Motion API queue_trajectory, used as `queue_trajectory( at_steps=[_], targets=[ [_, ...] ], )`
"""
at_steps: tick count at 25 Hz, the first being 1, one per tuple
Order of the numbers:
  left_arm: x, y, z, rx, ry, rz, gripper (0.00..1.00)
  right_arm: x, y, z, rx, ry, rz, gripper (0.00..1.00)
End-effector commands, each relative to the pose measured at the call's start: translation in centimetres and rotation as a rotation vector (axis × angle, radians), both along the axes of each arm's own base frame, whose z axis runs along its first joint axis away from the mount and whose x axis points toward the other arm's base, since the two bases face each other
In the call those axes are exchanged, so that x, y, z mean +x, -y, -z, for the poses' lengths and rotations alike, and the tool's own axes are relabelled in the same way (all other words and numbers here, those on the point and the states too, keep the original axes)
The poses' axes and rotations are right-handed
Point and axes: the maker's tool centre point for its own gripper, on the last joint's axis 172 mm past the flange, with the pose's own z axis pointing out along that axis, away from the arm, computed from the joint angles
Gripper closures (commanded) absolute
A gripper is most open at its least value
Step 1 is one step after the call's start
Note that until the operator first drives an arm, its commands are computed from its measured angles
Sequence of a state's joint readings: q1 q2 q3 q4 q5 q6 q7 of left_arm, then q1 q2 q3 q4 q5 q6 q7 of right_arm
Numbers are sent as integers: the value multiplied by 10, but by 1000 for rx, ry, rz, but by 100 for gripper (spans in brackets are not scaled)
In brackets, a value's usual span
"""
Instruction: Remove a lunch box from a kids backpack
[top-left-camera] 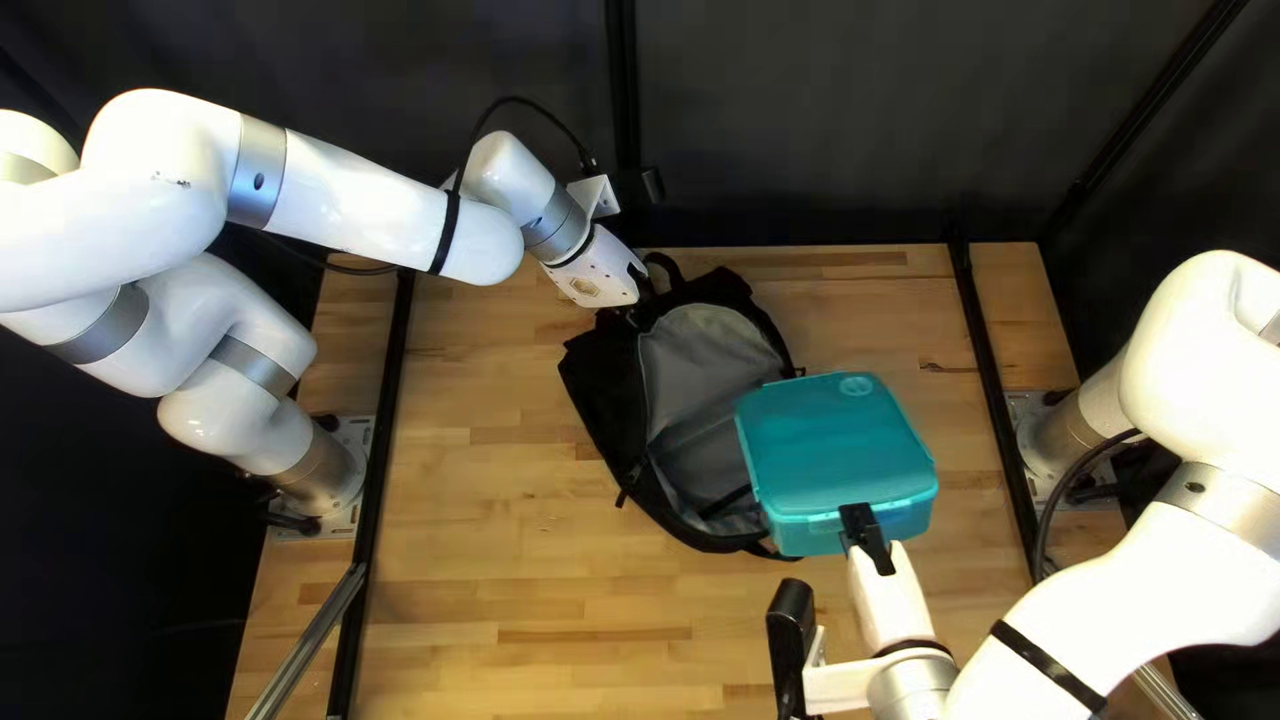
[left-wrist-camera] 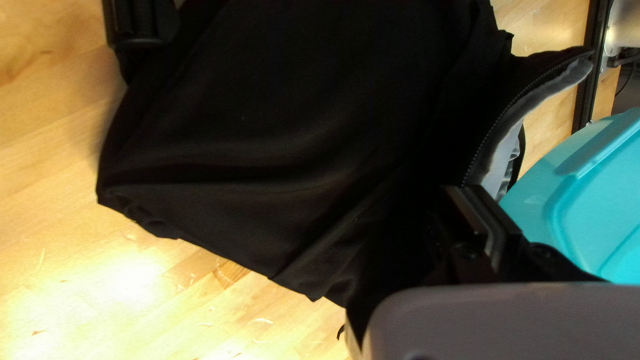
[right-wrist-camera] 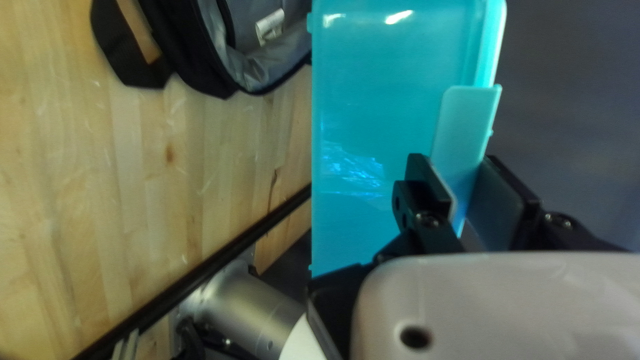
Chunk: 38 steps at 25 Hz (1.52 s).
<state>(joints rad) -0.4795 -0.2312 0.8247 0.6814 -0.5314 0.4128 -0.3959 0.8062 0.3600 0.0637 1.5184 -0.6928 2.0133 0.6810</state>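
The teal lunch box is outside the open black backpack, at four o'clock from the pack's middle in the top left view, covering part of its rim from there. The right tool, at the box's five o'clock, is clamped on the lunch box, its fingers either side of the front latch. At the backpack's eleven o'clock, the left tool pinches its black cloth above the wooden worktop.

1 backpack | 1 lunch box | 2 arms | 2 pincers | 1 table
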Motion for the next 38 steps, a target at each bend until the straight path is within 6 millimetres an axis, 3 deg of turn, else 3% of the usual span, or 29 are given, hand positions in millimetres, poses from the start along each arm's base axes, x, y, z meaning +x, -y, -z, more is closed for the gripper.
queue_trajectory(
  at_steps=[1, 7, 12, 22, 30, 38],
  targets=[
    [0, 0, 0, 0, 0, 0, 100, -39, 18, 6, -7, -6, 38, 100],
    [0, 0, 0, 0, 0, 0, 100, -88, 44, 26, -37, -10, 74, 100],
    [0, 0, 0, 0, 0, 0, 100, -108, 64, 52, -65, -17, 74, 100],
    [0, 0, 0, 0, 0, 0, 100, -113, 109, 104, -167, -33, 48, 100],
    [0, 0, 0, 0, 0, 0, 100, -104, 113, 107, -257, -7, 81, 100],
    [0, 0, 0, 0, 0, 0, 100, -110, 118, 129, -299, 27, 122, 100]
  ],
)
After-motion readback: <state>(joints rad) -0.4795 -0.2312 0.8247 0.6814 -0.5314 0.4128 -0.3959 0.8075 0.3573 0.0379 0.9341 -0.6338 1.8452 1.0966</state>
